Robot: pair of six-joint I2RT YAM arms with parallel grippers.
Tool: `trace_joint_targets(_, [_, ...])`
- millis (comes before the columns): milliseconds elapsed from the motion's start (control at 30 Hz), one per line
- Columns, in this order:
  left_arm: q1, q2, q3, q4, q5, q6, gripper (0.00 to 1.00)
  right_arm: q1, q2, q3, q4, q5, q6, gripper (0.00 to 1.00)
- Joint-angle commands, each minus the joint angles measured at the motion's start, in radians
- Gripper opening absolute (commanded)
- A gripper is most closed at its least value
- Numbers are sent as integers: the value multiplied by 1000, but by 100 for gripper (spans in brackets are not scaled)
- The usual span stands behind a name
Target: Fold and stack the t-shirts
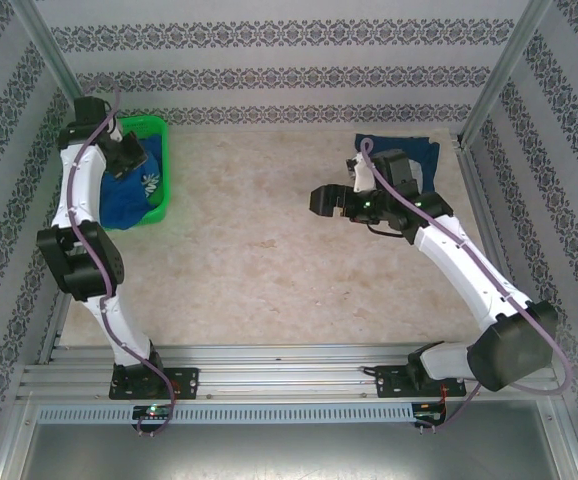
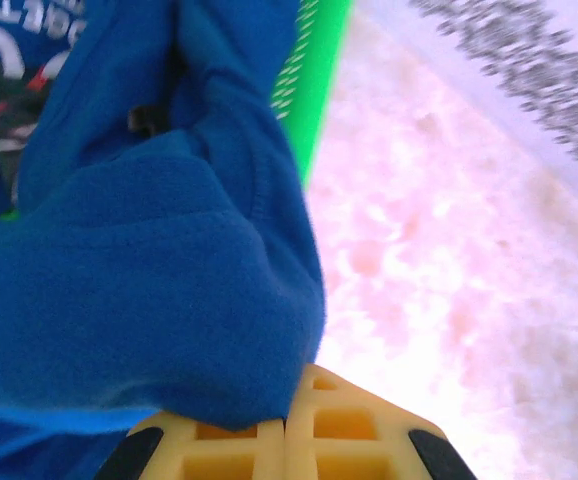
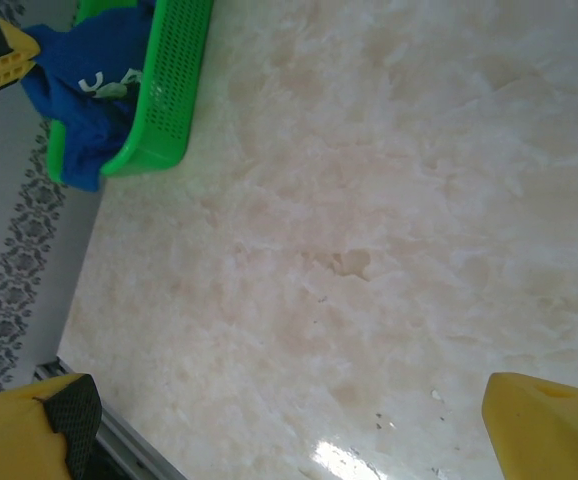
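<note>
Royal-blue cotton filled the green mesh basket [image 1: 147,124] at the far left corner of the marbled table [image 1: 249,260], with cloth spilling over its near rim. The left gripper [image 2: 285,440] was above it, yellow jaws pressed together on a fold of the crumpled t-shirt [image 2: 149,300], whose white lettering showed just beyond. The right gripper [image 1: 321,200] hung above bare table right of centre, fingers [image 3: 544,430] spread wide and holding nothing. A second blue t-shirt [image 1: 424,155] lay folded flat at the far right corner, behind that arm.
</note>
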Motion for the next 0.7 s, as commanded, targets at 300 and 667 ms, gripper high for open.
trace_joint_targets(300, [-136,-124,282,-7,24,-26,0,-87,-14,9,61,-113,-28,98])
trace_joint_targets(667, [-416,-43,686,16,70,-86,0,-162,-3,24,97,-153,5,98])
